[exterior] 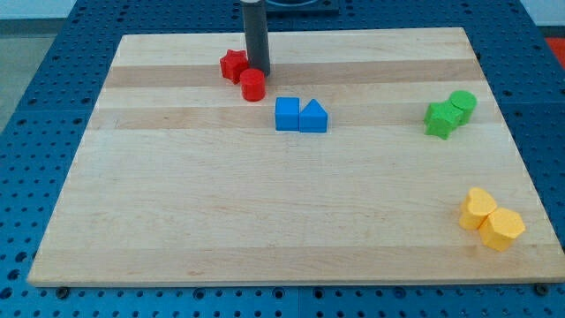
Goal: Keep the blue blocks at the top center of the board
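A blue cube (287, 114) and a blue triangular block (313, 117) sit side by side and touching, a little above the board's middle, near the top centre. My tip (258, 69) is at the view's upper left of them, apart from both. It stands right behind a red cylinder (253, 85) and just right of a red star-shaped block (233, 64).
The wooden board (265, 221) lies on a blue perforated table. A green star-shaped block (439, 119) and a green cylinder (462, 105) sit together at the right edge. Two yellow blocks (479, 208) (502, 229) sit touching at the bottom right.
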Tool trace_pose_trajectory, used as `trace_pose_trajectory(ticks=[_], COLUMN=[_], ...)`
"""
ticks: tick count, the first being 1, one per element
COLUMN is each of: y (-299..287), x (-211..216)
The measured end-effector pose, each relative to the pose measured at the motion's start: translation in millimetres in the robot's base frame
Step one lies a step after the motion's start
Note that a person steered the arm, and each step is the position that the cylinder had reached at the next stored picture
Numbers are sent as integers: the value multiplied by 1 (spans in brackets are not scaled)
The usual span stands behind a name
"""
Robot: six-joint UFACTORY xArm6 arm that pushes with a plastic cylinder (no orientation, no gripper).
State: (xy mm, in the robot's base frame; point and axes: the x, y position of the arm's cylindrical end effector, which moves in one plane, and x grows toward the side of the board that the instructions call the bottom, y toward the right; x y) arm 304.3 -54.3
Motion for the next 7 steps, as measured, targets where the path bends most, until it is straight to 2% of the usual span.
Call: trace_pose_trajectory(ticks=[4, 6, 7], y=[9, 35, 35], x=[121, 117, 99])
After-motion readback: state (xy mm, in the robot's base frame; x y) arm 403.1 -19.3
